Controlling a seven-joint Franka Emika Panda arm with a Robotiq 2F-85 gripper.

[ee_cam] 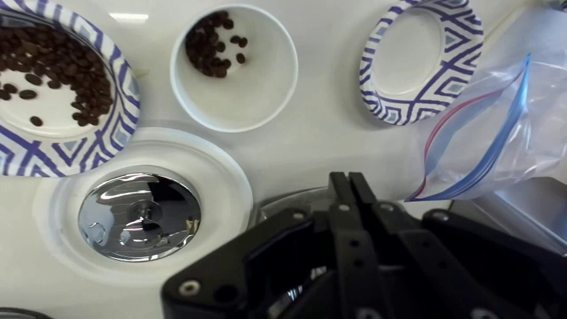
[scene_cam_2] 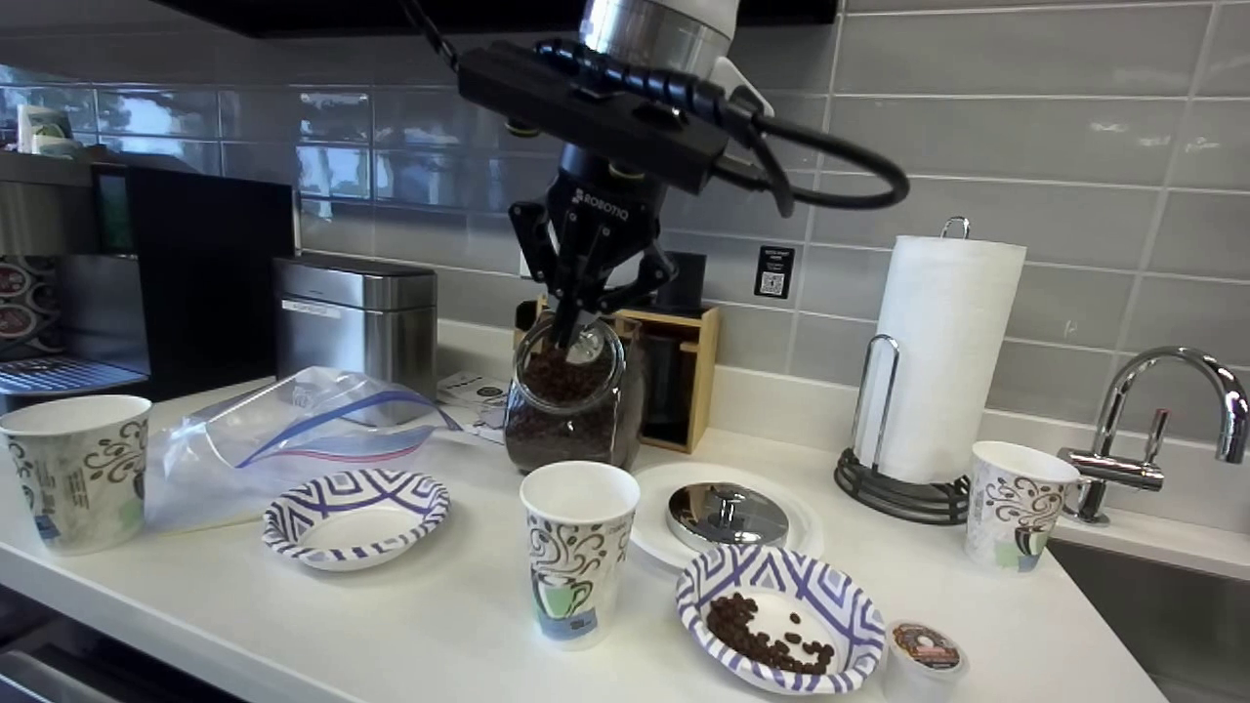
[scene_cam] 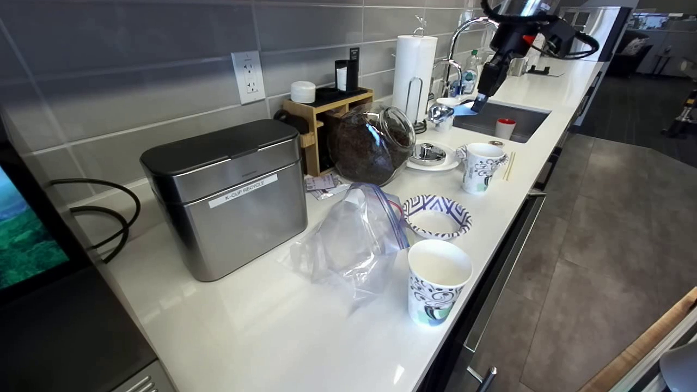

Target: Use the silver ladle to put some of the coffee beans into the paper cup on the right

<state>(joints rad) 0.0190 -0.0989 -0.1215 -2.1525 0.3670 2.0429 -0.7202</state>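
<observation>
My gripper is shut and held above the counter; in an exterior view its fingertips line up with the jar's mouth. The silver ladle is at the fingertips, its round scoop showing; whether it holds beans I cannot tell. The ladle is hidden in the wrist view. Dark coffee beans fill the tilted glass jar. More beans lie in a blue-patterned bowl. The middle paper cup stands upright; the wrist view shows some beans inside it. Another paper cup stands right, another left.
A plate with the jar's chrome lid stands beside the jar. Another patterned bowl and a plastic bag lie left. A paper towel stand, a sink, a metal bin and a coffee pod are also present.
</observation>
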